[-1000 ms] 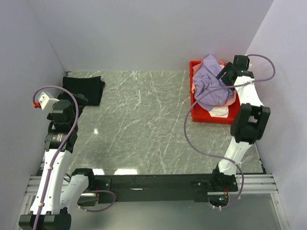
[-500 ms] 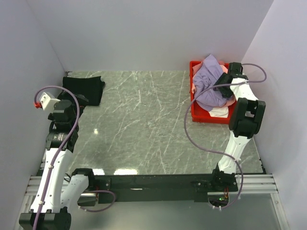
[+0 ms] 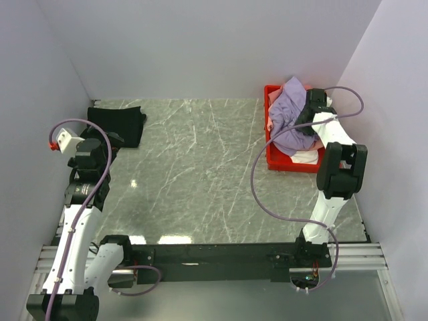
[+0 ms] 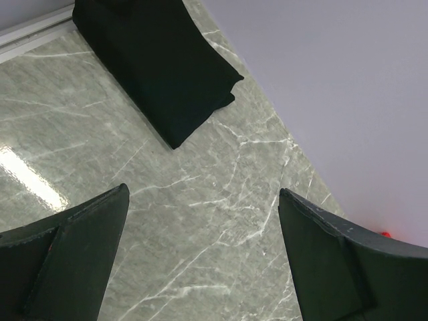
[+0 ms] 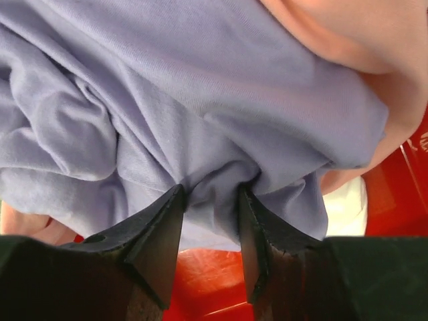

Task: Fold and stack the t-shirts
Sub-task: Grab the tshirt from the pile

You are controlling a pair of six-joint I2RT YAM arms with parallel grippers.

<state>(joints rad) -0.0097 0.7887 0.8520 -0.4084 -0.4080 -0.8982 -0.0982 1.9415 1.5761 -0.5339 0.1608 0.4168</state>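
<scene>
Lone t-shirt (image 3: 119, 124) far left (rear corner) — others (image 3: 292, 117) in tray (image 3: 294, 167) far right

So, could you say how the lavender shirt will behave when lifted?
Probably floppy: the lavender shirt bunches into soft folds where the right hand pinches it. It will likely drape, perhaps dragging the pink shirt touching it.

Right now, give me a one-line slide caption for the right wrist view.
Right hand pinches a fold of the lavender t-shirt over the red tray, salmon-pink t-shirt and white t-shirt beside it.

high rear overview, wrist views close — downward
</scene>
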